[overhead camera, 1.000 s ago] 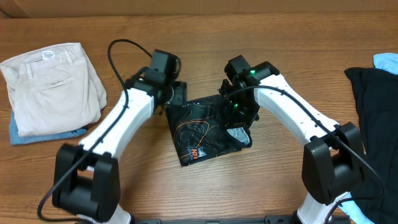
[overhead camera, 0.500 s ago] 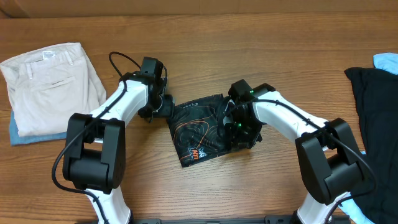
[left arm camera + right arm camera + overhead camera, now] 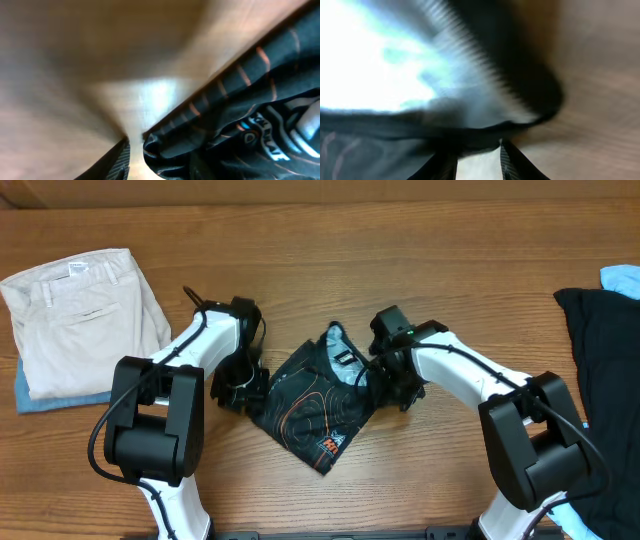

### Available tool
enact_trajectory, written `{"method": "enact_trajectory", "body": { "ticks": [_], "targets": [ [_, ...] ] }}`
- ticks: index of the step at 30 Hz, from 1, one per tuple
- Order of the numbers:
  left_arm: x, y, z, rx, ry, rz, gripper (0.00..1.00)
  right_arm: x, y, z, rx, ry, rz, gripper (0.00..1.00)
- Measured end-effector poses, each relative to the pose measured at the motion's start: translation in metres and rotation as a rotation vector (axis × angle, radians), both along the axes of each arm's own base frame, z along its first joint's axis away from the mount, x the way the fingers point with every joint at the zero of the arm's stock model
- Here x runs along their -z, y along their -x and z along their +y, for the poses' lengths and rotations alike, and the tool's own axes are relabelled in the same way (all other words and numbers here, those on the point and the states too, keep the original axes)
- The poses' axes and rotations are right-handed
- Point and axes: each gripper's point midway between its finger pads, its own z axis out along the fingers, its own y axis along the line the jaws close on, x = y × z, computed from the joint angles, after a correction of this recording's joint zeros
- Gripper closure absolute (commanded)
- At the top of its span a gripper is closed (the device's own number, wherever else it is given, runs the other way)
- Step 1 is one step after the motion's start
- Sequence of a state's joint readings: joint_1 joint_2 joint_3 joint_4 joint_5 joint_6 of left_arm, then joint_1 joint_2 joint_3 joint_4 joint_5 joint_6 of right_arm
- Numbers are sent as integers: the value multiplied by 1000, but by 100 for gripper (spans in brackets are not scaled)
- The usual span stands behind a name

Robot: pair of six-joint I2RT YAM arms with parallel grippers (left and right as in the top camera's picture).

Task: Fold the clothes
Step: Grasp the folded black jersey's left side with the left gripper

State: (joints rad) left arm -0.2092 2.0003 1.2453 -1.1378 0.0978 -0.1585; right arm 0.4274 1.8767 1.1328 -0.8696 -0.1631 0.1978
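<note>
Two grippers are at the black sports top (image 3: 312,408), one on each side of it, and both wrist views are badly blurred.

My left gripper (image 3: 237,387) is down at the top's left edge. In its wrist view both fingers show, one just beside a folded edge of the patterned cloth. The other finger is dark against the cloth. I cannot tell whether these jaws are apart or clamped on the cloth.

My right gripper (image 3: 385,380) is at the top's right edge, where the cloth is turned up and shows a pale blue lining (image 3: 345,362). In its wrist view both fingers (image 3: 512,161) show, standing a little apart, with bare table (image 3: 450,250) visible in the gap. The black hem runs just past their tips. I see no cloth between them.

The top lies crumpled and skewed on the table, between the two arms, with its orange lines facing up.

Well left of the top lies a folded beige pair of trousers (image 3: 85,310) on a blue cloth (image 3: 55,398). Well right of the top lies a plain black garment (image 3: 600,360).
</note>
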Motion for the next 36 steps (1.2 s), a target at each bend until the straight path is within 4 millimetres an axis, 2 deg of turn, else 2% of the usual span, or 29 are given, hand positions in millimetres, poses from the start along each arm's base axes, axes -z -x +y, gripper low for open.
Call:
{"method": "enact_trajectory", "body": {
  "ticks": [4,6,8,15,17,18,19,20,26,28,32,36],
  "targets": [
    [2,22,-2,-23,15,77,67,0,-21,-5,18,-6,-74,68],
    [2,28,-3,-37,21,98,73,0,-27,-8,20,-5,-95,68],
    [2,33,-4,-46,29,114,73,0,-31,-11,16,-3,-107,67],
    [0,29,-8,-50,57,60,69,0,-36,-20,18,-1,-117,66],
    [-4,17,-11,-46,78,-11,59,-1,-37,-21,20,-1,-118,66],
    [-8,9,-13,-42,91,-57,48,0,-37,-22,21,0,-118,66],
    [-14,2,-15,-37,102,-103,28,0,-37,-22,21,0,-118,65],
    [-22,-5,-16,-35,114,-150,21,0,-37,-22,19,0,-118,65],
    [-84,-73,-34,-17,220,-530,21,-1,-37,-22,19,-1,-117,65],
    [-96,-90,-42,-12,264,-605,21,-1,-36,-22,19,1,-114,65],
    [-94,-106,-60,14,364,-645,22,-1,-34,-23,20,7,-106,65],
    [-72,-114,-79,18,467,-608,22,0,-33,-24,19,11,-102,65]
  ]
}}
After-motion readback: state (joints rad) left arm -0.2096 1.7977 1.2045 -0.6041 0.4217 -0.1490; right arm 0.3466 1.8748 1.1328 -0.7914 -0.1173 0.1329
